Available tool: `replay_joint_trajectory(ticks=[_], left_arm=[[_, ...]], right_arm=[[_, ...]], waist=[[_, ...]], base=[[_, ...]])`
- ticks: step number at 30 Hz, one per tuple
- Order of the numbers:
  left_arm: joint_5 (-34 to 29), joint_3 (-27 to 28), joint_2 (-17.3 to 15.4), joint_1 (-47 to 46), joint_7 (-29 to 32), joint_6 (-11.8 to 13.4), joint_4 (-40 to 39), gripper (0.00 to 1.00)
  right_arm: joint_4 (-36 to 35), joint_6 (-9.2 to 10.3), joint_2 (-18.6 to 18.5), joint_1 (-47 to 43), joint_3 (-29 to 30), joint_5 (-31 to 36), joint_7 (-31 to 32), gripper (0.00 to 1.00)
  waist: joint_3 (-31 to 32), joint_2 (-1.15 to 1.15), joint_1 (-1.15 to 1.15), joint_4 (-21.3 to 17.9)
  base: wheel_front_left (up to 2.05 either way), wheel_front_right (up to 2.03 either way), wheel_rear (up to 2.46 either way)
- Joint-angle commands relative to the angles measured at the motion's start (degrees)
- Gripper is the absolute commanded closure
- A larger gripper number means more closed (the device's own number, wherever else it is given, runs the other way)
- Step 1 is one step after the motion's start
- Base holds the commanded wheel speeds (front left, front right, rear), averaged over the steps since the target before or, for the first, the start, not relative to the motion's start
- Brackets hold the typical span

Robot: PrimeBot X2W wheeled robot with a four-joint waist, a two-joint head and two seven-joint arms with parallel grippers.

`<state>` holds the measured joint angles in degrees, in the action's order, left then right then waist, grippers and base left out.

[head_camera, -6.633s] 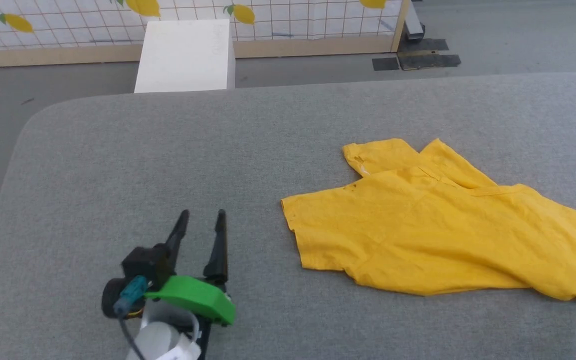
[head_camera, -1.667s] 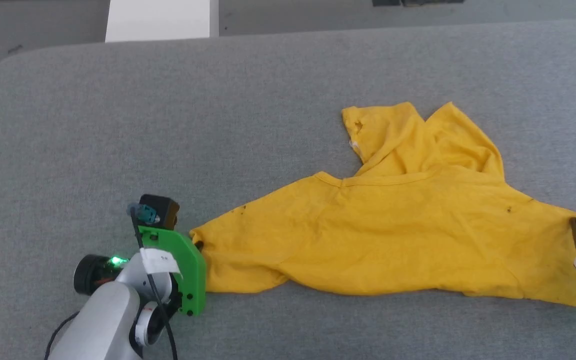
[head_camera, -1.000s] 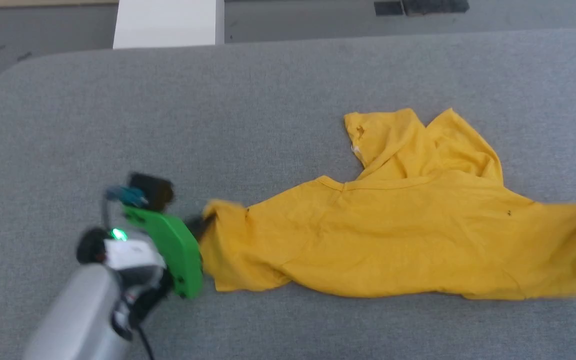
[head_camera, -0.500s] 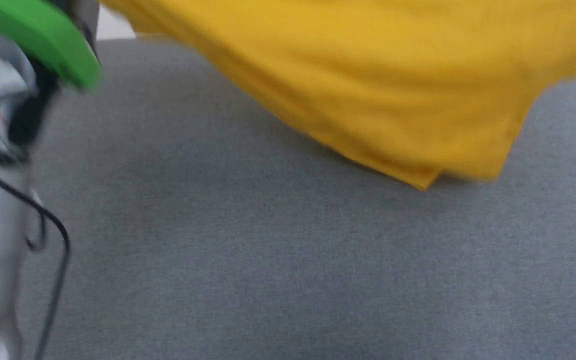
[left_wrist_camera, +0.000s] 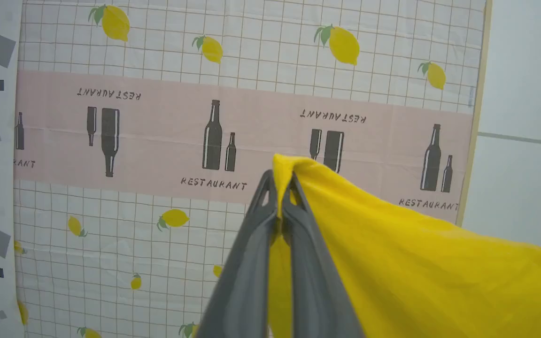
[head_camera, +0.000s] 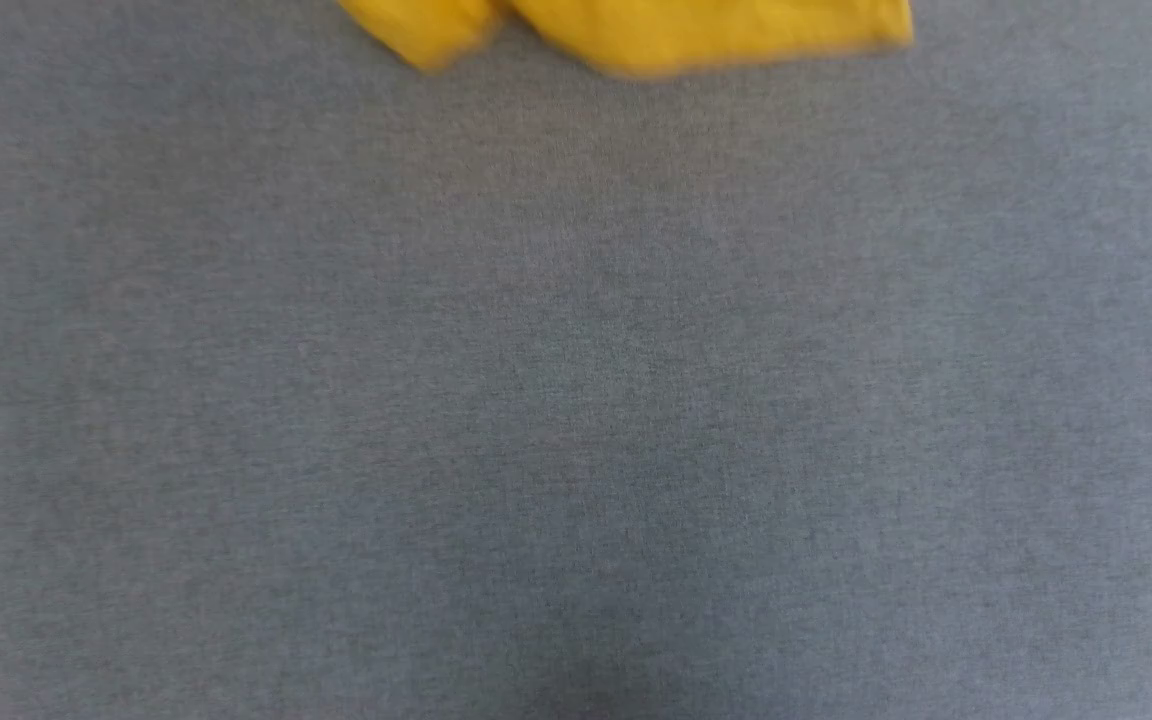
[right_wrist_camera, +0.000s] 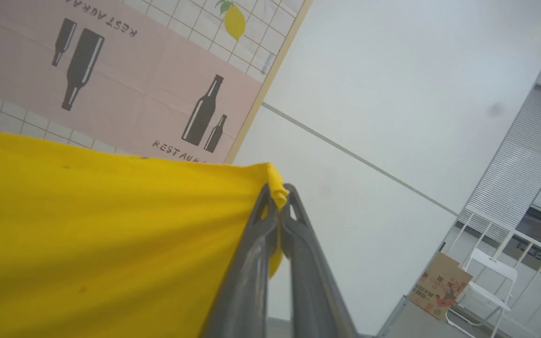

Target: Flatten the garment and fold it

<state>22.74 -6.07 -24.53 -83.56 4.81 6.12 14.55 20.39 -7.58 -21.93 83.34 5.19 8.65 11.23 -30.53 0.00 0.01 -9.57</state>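
Left fingers (left_wrist_camera: pixel 247 267), right fingers (right_wrist_camera: pixel 247 267) pinching garment (left_wrist_camera: pixel 416 272) — now lifted up

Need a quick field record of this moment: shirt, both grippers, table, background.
shirt: yellow T-shirt, held up by two corners; lower edge blurred at top of head view
left gripper: shut on one shirt corner
right gripper: shut on another corner
table: grey fabric top
background: printed backdrop with lemons and bottles; cardboard box; white chair
fold: not yet begun
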Motion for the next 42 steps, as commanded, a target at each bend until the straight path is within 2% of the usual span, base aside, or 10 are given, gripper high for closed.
replay_joint_trajectory(ticks=[1,6,12,17,18,21,22,31,35,42], left_arm=[[-0.2,0.6,0.3,-2.7,-1.8,0.4,0.7,1.00],[0.1,1.5,1.5,-8.0,-7.8,0.1,3.5,1.00],[0.0,-0.9,0.8,-4.1,-7.7,-2.7,8.6,1.00],[0.2,-3.3,-0.4,5.4,-5.6,-5.2,12.0,1.00],[1.6,-4.1,-0.9,12.7,-3.2,-6.4,12.8,1.00],[3.5,-4.9,-1.4,21.5,0.9,-7.4,11.8,1.00],[6.7,-4.8,-0.9,30.7,4.9,-7.6,9.1,1.00],[16.2,-3.2,2.0,61.1,12.5,-3.6,-7.7,1.00],[19.8,-2.2,3.6,73.0,13.5,-1.6,-14.6,1.00],[20.3,-2.4,4.9,86.8,13.9,2.6,-20.1,1.00]], right_arm=[[0.6,0.09,0.6,2.7,1.1,1.6,-2.1,1.00],[2.4,0.09,2.6,8.9,4.6,6.6,-9.3,1.00],[8.0,0.09,3.0,7.1,3.5,6.9,-11.2,1.00],[13.1,0.09,3.5,-1.3,2.1,3.6,-13.9,1.00],[15.3,0.09,3.7,-7.4,0.1,0.5,-15.4,1.00],[16.4,0.09,3.7,-14.2,-2.5,-3.5,-15.5,1.00],[16.1,0.09,3.2,-21.0,-4.6,-7.9,-13.7,1.00],[3.1,0.09,0.2,-49.0,-4.8,-20.5,-1.7,1.00],[-5.6,0.09,1.8,-61.8,-1.1,-22.7,3.5,1.00],[-18.6,0.09,7.9,-79.1,7.8,-19.2,11.4,1.00]], waist=[[-3.5,0.00,-0.01,-1.0],[-3.8,0.00,-0.01,-0.3],[-3.5,0.00,-0.01,1.2],[-2.9,0.00,-0.01,2.1],[-1.6,0.00,-0.01,2.6],[0.7,0.00,-0.01,3.0],[3.5,0.00,-0.01,3.4],[12.8,0.00,-0.01,5.3],[16.0,0.00,-0.01,5.5],[20.0,0.00,-0.01,6.6]], base=[[0.00,0.00,0.00],[0.00,0.00,0.00],[0.00,0.00,0.00],[0.00,0.00,0.00],[0.00,0.00,0.00],[0.00,0.00,0.00],[0.00,0.00,0.00],[0.00,0.00,0.00],[0.00,0.00,0.00],[0.00,0.00,0.00]])
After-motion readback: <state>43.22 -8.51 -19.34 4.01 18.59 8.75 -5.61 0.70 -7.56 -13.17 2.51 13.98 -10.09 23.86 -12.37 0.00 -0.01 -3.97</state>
